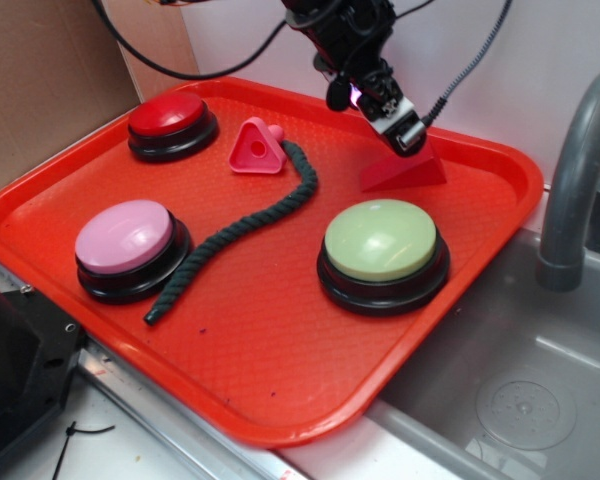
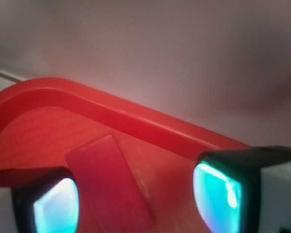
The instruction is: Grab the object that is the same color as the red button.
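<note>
The tool (image 1: 408,135), fingers spread open, hangs right above the red wedge (image 1: 404,173) (ridge running between them).

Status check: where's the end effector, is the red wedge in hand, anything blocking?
End effector open, down over red wedge, fingers either side, not closed. Red button far corner of tray. Nothing in the way.
</note>
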{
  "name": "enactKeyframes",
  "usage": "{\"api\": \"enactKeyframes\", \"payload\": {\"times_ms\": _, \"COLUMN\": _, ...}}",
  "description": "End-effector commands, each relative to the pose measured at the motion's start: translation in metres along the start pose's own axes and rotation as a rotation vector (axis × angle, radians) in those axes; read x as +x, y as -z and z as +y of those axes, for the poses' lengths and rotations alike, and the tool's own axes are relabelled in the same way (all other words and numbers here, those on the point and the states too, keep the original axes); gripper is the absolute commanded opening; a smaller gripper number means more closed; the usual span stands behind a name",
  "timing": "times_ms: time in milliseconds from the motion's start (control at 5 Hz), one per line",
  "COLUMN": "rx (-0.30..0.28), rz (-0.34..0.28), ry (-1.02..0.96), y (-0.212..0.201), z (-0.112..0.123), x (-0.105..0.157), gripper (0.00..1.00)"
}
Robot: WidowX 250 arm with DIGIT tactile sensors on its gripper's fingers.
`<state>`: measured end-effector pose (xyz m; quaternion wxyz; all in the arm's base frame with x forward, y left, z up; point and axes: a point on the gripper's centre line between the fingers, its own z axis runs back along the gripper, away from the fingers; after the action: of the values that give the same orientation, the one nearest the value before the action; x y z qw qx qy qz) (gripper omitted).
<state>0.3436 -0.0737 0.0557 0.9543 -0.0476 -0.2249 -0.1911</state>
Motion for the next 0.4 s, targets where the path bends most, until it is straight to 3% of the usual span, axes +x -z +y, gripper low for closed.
{"api": "enactKeyframes", "payload": {"times_ms": 0, "rx": -0.119, "rz": -0.088, "ry": 0.059, "y": 0.0058, "z": -0.0096, "x": 0.026, "gripper": 1.0}}
{"api": "enactKeyframes", "payload": {"times_ms": 200, "rx": -0.133, "rz": -0.076, "ry": 0.084, "y": 0.013, "z": -0.0181, "x": 0.0245, "gripper": 1.0}}
